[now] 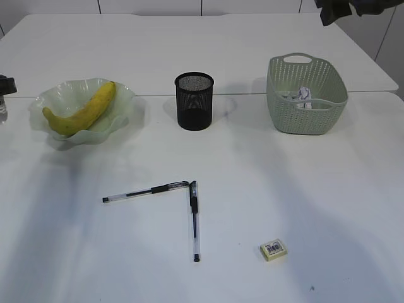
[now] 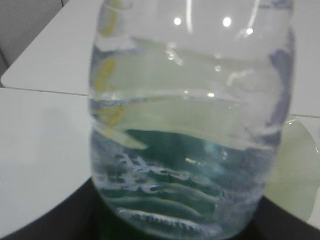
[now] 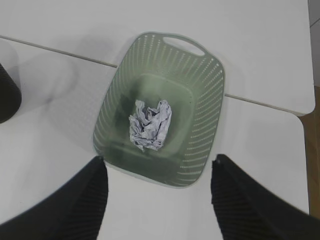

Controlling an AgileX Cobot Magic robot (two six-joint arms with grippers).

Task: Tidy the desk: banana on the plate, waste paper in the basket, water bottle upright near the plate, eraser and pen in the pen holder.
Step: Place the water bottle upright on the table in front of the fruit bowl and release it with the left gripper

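The banana (image 1: pixel 82 110) lies in the pale green plate (image 1: pixel 126 101). At the desk's far left edge my left gripper (image 1: pixel 5 84) is shut on the clear water bottle (image 2: pixel 190 125), which fills the left wrist view. The plate's rim (image 2: pixel 295 175) shows just behind the bottle. Crumpled waste paper (image 3: pixel 150 125) lies inside the sage basket (image 3: pixel 205 100), and my right gripper (image 3: pixel 159 165) hangs open and empty above its near rim. Two pens (image 1: pixel 146 191) (image 1: pixel 194 221) and the eraser (image 1: pixel 273 250) lie on the desk (image 1: pixel 328 202). The black mesh pen holder (image 1: pixel 194 101) stands upright.
A seam runs across the desk behind the plate, the pen holder and the basket. The two pens meet tip to tip in an L shape in front of the pen holder. The right arm (image 1: pixel 334 9) shows dark at the top right.
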